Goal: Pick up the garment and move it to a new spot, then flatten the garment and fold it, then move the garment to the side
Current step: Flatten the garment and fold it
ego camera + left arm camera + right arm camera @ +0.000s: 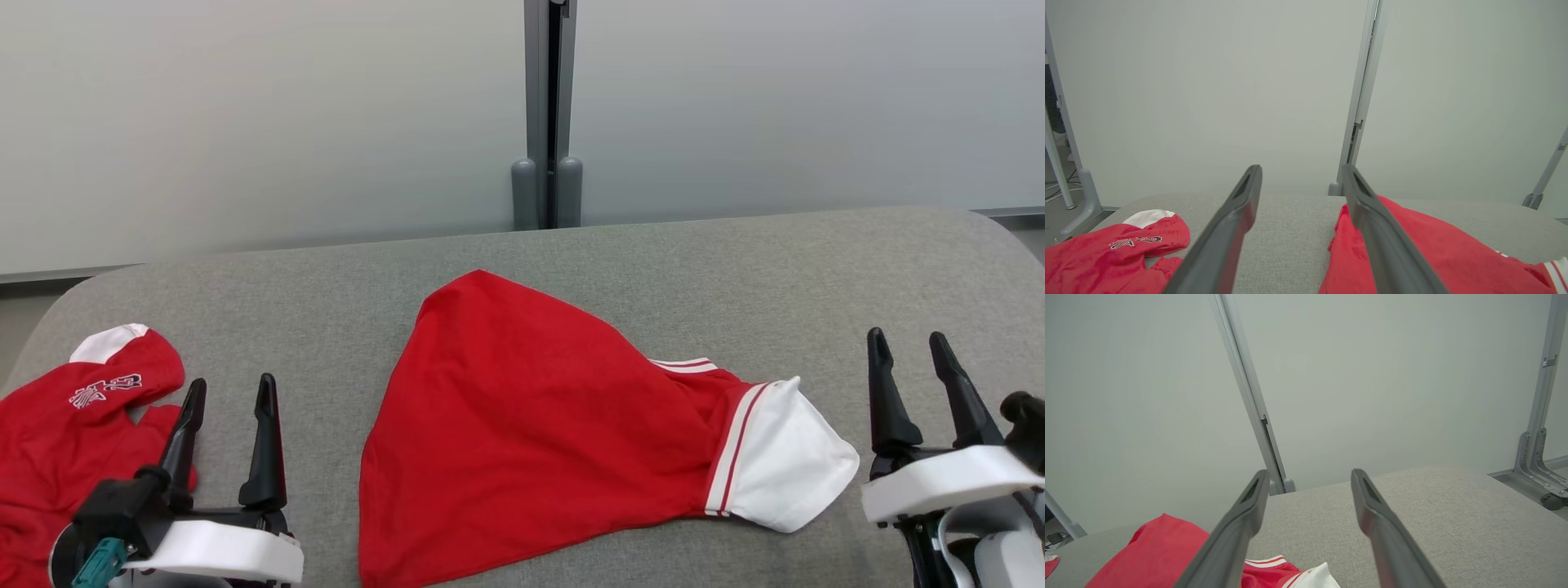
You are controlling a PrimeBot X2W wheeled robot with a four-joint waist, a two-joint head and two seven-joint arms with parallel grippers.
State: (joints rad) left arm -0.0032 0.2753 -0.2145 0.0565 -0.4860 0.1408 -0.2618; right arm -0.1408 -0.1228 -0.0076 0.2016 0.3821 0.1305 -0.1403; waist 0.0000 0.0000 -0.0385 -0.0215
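A red garment with a white, red-striped end at its right lies loosely spread on the middle of the grey table. It also shows in the left wrist view as the red garment and in the right wrist view as the red garment. My left gripper stands open to the garment's left, apart from it, with nothing between its fingers. My right gripper is open just right of the white end, not touching it. The same open jaws show as the left gripper and the right gripper.
A second red garment with a white cuff and a printed logo lies bunched at the table's left edge, next to my left gripper. Pale partition panels with a grey post stand behind the table. Bare grey tabletop stretches at the far right.
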